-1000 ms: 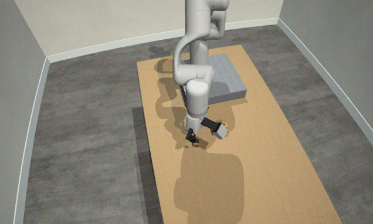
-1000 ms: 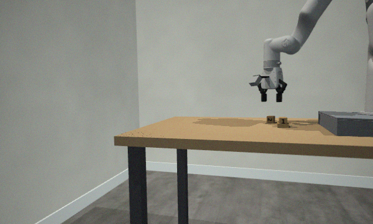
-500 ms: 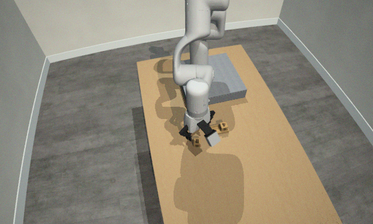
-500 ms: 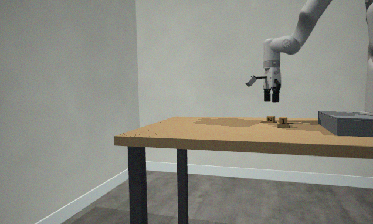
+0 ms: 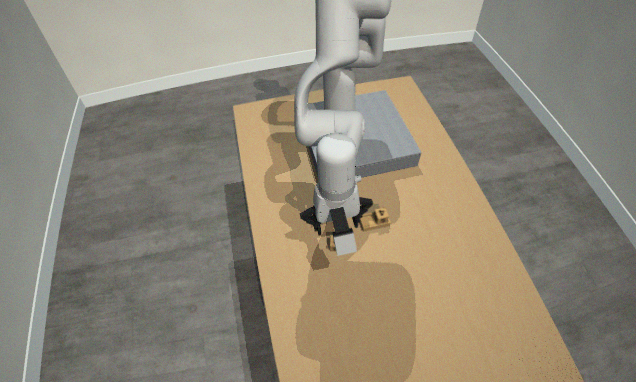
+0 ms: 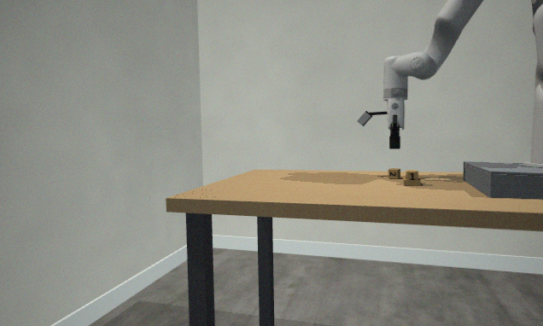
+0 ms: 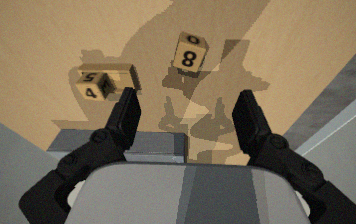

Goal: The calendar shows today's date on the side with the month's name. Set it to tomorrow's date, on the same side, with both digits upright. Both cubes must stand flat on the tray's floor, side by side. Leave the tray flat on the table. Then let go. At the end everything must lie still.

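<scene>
The wooden tray (image 5: 367,226) (image 6: 412,183) (image 7: 106,67) lies on the table. One cube (image 5: 381,215) (image 6: 411,175) (image 7: 92,86) stands in it at one end, with an upright 1 toward the exterior camera; the wrist view shows its 4 and 5. The other cube (image 6: 394,173) (image 7: 190,53) is on the table beside the tray, apart from it. It shows a 2 turned sideways in the exterior view, and 8 and 0 in the wrist view. My gripper (image 5: 338,227) (image 6: 394,148) (image 7: 186,100) is open and empty, high above the table near the loose cube. It partly hides that cube in the top view.
A grey block (image 5: 387,129) (image 6: 512,183) (image 7: 159,141) under the arm's base stands behind the tray. The table's edge (image 5: 256,264) runs on the loose cube's side, left in the top view. The arm's shadows fall across the cubes' surroundings.
</scene>
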Robot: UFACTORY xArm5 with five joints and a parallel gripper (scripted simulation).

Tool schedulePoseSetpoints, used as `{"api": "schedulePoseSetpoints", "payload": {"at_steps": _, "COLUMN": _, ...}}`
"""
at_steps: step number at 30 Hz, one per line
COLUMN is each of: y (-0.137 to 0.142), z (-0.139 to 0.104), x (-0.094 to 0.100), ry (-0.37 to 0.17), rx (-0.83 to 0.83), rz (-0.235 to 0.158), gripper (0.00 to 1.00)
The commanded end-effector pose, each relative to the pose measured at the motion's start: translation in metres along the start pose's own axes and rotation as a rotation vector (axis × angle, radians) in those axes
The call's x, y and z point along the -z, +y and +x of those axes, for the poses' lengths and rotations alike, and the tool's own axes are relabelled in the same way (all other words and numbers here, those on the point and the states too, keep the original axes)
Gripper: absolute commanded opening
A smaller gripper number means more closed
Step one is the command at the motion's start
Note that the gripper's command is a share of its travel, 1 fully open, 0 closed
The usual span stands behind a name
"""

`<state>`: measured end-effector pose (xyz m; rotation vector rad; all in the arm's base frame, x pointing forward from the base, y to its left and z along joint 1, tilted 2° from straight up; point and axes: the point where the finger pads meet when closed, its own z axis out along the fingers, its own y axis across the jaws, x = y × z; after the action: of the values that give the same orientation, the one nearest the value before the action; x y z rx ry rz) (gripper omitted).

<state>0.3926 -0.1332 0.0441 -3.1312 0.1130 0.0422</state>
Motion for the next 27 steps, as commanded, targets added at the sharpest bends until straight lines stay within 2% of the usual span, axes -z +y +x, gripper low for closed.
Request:
{"api": "schedulePoseSetpoints", "payload": {"at_steps": 1, "y": 0.0003, "z": 0.0013, "x": 0.0011, "ry": 0.004, "rx": -0.164, "rz": -0.001, "gripper": 1.00}}
{"api": "schedulePoseSetpoints", "payload": {"at_steps": 6, "y": 0.0004, "z": 0.0013, "x": 0.0011, "ry": 0.004, "rx": -0.241, "rz": 0.000, "gripper": 1.00}}
{"api": "schedulePoseSetpoints", "payload": {"at_steps": 14, "y": 0.0004, "z": 0.0013, "x": 0.0010, "ry": 0.004, "rx": -0.258, "rz": 0.000, "gripper": 1.00}}
{"api": "schedulePoseSetpoints", "payload": {"at_steps": 15, "y": 0.0004, "z": 0.0013, "x": 0.0010, "ry": 0.004, "rx": -0.258, "rz": 0.000, "gripper": 0.49}}
{"api": "schedulePoseSetpoints", "payload": {"at_steps": 27, "y": 0.0004, "z": 0.0013, "x": 0.0010, "ry": 0.004, "rx": -0.258, "rz": 0.000, "gripper": 0.49}}
